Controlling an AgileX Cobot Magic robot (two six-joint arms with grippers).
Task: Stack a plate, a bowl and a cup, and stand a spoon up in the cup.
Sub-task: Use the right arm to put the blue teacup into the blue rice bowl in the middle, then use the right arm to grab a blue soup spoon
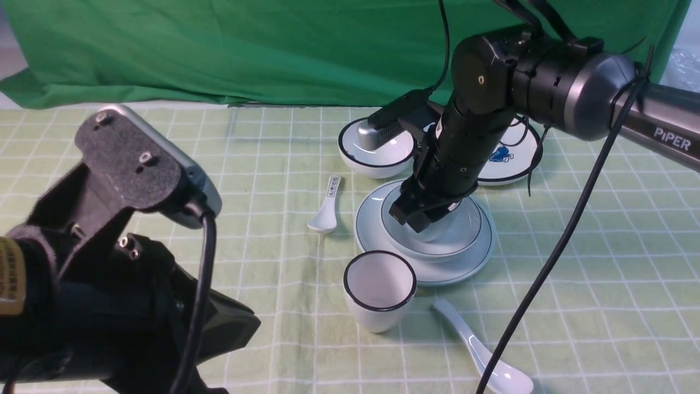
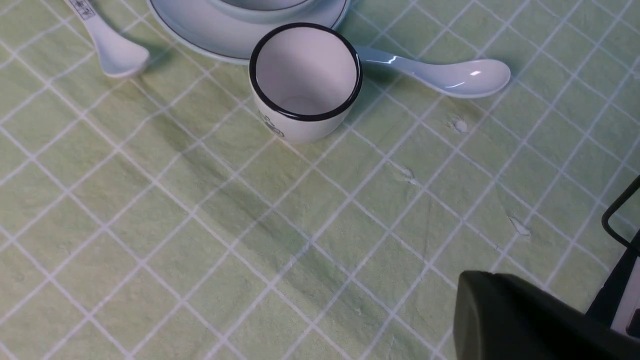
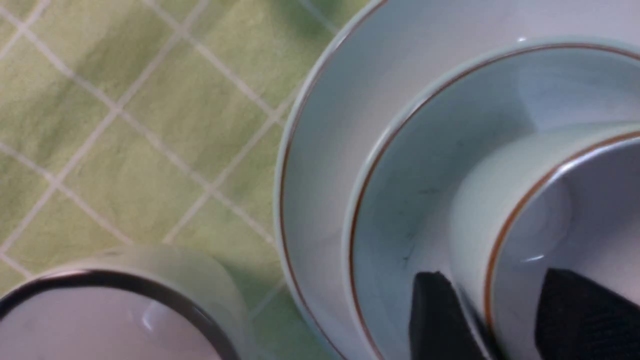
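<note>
The plate [image 1: 365,227] lies mid-table with the bowl [image 1: 473,230] stacked in it, and the cup [image 1: 436,234] stands upright in the bowl. My right gripper [image 1: 421,219] is lowered over the cup. In the right wrist view its gripper [image 3: 495,274] straddles the wall of the cup [image 3: 485,200]: one finger outside against it, the other inside with a visible gap, so it is open. The spoon [image 1: 476,345] lies flat at the front and also shows in the left wrist view [image 2: 450,77]. My left gripper [image 1: 240,323] hovers at the front left, empty; its fingers [image 2: 480,300] look closed together.
A black-rimmed cup [image 1: 379,290] stands just in front of the plate, close to the spoon's handle. A small printed spoon [image 1: 327,208] lies left of the plate. A black-rimmed bowl [image 1: 377,158] and a cartoon plate [image 1: 508,158] sit behind. A green backdrop closes the far edge.
</note>
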